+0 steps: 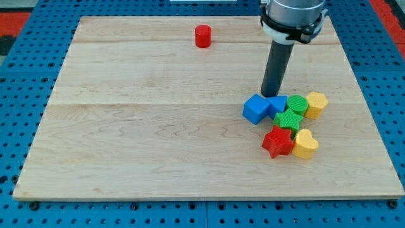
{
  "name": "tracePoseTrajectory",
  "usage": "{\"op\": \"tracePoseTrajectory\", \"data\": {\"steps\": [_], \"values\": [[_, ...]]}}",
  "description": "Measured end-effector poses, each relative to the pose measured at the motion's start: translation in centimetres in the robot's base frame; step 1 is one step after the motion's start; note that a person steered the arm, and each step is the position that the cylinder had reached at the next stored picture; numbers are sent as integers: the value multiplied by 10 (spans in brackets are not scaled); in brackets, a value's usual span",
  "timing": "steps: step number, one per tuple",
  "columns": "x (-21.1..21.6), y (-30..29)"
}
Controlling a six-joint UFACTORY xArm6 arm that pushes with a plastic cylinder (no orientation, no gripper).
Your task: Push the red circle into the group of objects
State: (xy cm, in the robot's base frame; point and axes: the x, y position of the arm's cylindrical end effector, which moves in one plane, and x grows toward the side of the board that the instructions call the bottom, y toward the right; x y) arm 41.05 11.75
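Observation:
The red circle [202, 36] stands alone near the view's top, left of centre, on the wooden board [139, 139]. The group sits at the view's right: a blue cube [255, 109], a second blue block [277, 104], a green round block [297, 104], a green star [288, 120], a yellow block [316, 104], a red star [277, 142] and a yellow heart [306, 144]. My tip [271, 95] is just above the two blue blocks, at the group's upper left edge, far to the right and below the red circle.
The board lies on a blue perforated table [19, 76]. The arm's body [292, 16] hangs over the board's top right edge.

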Motion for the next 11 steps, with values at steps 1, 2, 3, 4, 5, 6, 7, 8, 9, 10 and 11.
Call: {"op": "tracePoseTrajectory", "data": {"steps": [1, 2, 3, 4, 5, 6, 7, 8, 9, 10, 11], "values": [[-55, 23], [-106, 75], [-146, 37], [-167, -6], [-169, -5], [-178, 1], [-194, 1], [-212, 1], [-216, -33], [-215, -68], [-206, -86]]}}
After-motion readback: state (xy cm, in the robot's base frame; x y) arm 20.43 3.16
